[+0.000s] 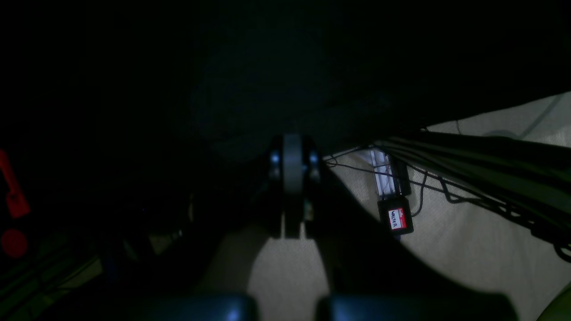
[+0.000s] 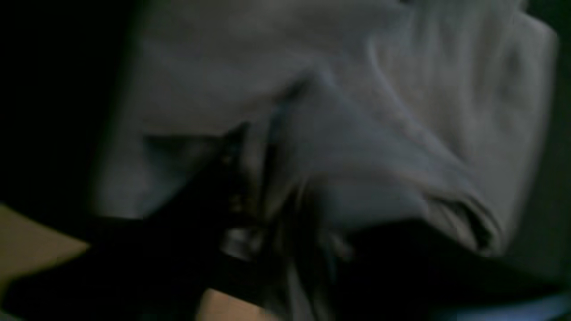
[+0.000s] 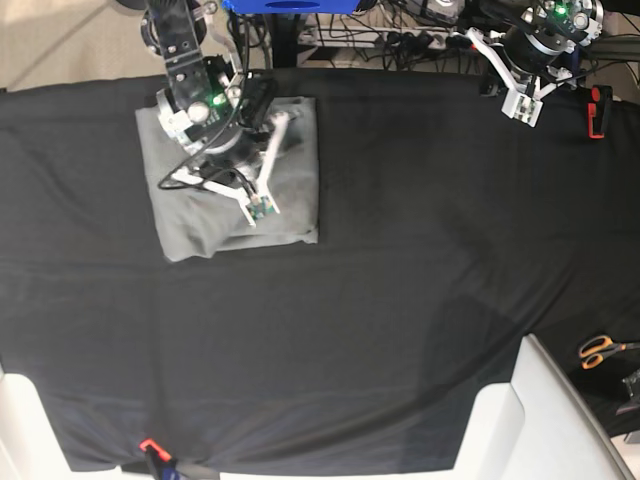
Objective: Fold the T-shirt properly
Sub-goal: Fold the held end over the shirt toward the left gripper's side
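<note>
The T-shirt (image 3: 200, 215) lies folded into a compact grey rectangle at about ten o'clock on the black-covered surface (image 3: 400, 300). The right tool (image 3: 258, 208) sits over the shirt's middle, its white fingers spread apart on the cloth; whether fabric is caught between them I cannot tell. The left tool (image 3: 520, 105) is clenched with nothing in it, parked at one o'clock near the far edge. Orange-handled scissors (image 3: 600, 350) lie at four o'clock.

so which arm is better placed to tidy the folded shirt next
Right. Its tool sits over the folded T-shirt, while the left tool is parked shut at the table's far edge, away from the cloth.
</note>
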`<state>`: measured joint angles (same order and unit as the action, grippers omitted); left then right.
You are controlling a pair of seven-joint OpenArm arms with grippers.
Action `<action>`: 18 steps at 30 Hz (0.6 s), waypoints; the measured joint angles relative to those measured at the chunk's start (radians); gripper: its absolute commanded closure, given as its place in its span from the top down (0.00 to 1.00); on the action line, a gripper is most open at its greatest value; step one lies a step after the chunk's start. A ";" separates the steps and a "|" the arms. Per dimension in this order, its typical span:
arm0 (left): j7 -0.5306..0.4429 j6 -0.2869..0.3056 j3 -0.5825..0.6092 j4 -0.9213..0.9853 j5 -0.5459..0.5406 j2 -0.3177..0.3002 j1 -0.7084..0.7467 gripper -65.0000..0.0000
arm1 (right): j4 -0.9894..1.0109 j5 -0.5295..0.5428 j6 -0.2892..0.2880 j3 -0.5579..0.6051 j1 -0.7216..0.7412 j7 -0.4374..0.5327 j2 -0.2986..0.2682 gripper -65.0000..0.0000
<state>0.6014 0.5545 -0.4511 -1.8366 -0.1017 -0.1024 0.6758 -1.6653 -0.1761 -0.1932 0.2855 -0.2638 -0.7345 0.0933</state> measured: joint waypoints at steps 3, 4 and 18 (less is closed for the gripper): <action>0.000 0.000 0.000 0.000 0.000 0.000 0.000 0.00 | 0.024 0.053 0.001 0.000 0.017 0.001 -0.002 0.63; 0.000 0.000 0.000 0.000 0.000 0.000 0.000 0.00 | 0.034 0.063 -0.001 0.000 0.019 0.003 -0.002 0.64; 0.000 0.000 -0.006 0.002 0.004 -0.001 0.000 0.00 | 0.090 0.255 -0.087 0.005 0.079 -0.001 -0.002 0.64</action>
<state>0.6018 0.5545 -0.4576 -1.8347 -0.0975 -0.1032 0.6758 -1.5753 0.0792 -0.2798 0.2909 -0.1848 -0.7357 0.0910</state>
